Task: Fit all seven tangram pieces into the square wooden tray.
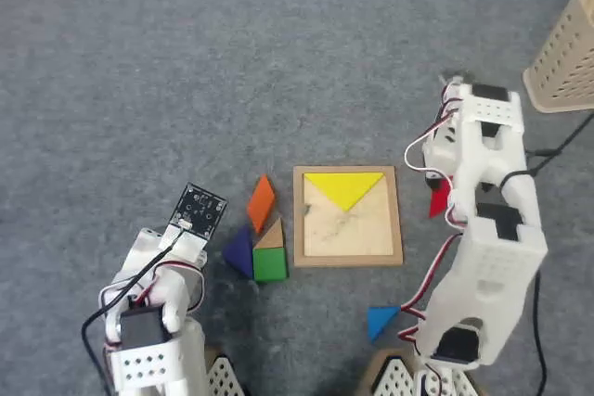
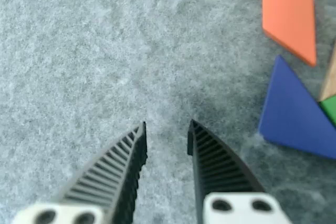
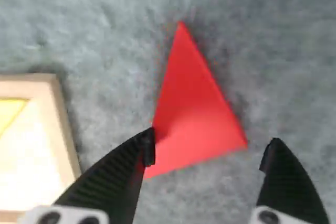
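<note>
The right gripper (image 3: 210, 148) is hanging open just above the red triangle (image 3: 197, 114), grasping nothing. Its 2 jaws are straddling the triangle's wide end: 1 tip is overlapping the corner on the tray (image 3: 52, 124) side, and the other is standing off over the carpet (image 3: 273, 35) past the far corner. The triangle is lying flat on the carpet, close outside the tray's rim, on the side where the right arm (image 1: 483, 229) is standing. Its sharp tip is pointing away from the gripper and its longest edge is running along the tray side, so a pinch here would probably be closing across the wide end. The right arm is plainly the nearer 1 for this piece. In the high view that arm is hiding most of the red triangle and its own gripper. The tray is holding 1 piece, the yellow triangle (image 1: 345, 187). The left gripper (image 2: 167, 127) is sitting slightly parted and empty over bare carpet, with the orange piece (image 2: 290, 14) and blue triangle (image 2: 296, 114) nearby and the green square (image 2: 331, 108) cut off at the edge.
</note>
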{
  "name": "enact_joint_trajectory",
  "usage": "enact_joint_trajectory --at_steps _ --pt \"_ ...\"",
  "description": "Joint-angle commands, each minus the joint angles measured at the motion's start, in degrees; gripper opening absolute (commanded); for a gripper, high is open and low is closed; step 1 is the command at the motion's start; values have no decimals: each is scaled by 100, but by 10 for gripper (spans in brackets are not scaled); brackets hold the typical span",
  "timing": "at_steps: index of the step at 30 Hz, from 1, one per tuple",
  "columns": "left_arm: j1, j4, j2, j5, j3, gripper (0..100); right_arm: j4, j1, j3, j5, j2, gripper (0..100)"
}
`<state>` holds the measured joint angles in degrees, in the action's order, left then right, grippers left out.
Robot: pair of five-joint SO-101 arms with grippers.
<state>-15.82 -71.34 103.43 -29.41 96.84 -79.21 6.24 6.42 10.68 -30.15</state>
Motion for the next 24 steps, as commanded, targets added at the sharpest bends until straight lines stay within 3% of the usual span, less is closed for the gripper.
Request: enact_joint_trajectory --at_steps 1,8,21,24 --pt "-9 18 132 -53 -31 122 92 66 316 79 -136 323" --pt "-9 18 132 -53 -31 122 48 -286 316 70 -462 309" --pt "-9 18 132 -53 -31 122 -356 -233 633 -185 31 14" --pt "-9 18 132 -53 -31 122 -585 -312 615 -202 497 6"
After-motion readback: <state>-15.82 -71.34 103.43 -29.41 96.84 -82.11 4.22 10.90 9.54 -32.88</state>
